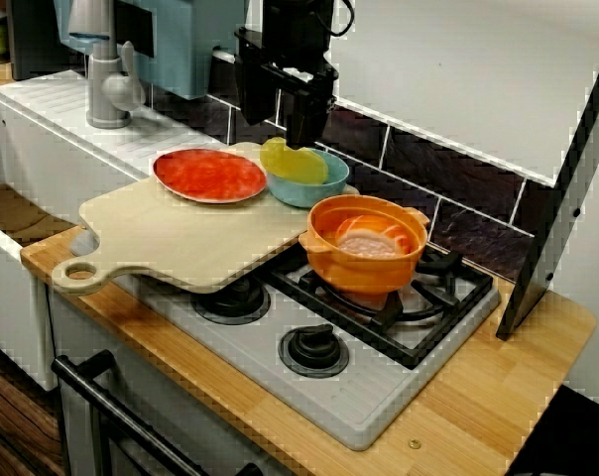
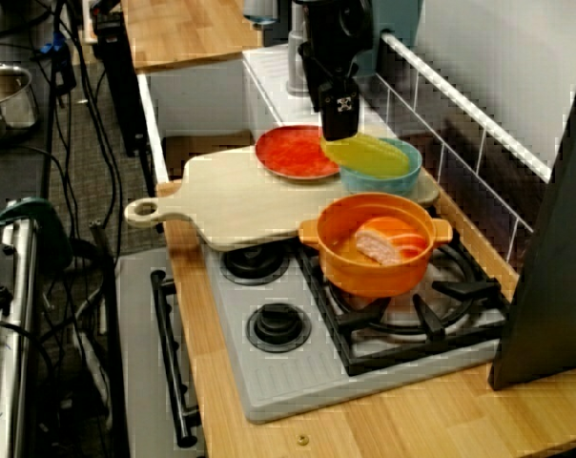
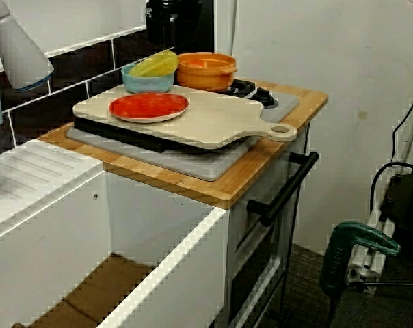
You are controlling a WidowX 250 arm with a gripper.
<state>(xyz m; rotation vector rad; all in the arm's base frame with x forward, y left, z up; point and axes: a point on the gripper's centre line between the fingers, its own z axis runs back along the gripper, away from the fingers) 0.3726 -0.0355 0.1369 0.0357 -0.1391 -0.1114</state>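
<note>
In the view from the stove's front, dark glossy tiles run behind me from ten to three o'clock, with a white wall above them. A wooden counter carries the grey hob at six. At nine stands a white sink unit with a grey tap. Dark carpet covers the floor.

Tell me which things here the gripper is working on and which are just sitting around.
In hand:
gripper, just above the yellow item
blue bowl that holds it

Lying about:
red plate
wooden cutting board
orange pot with food inside
stove
grey tap
</note>
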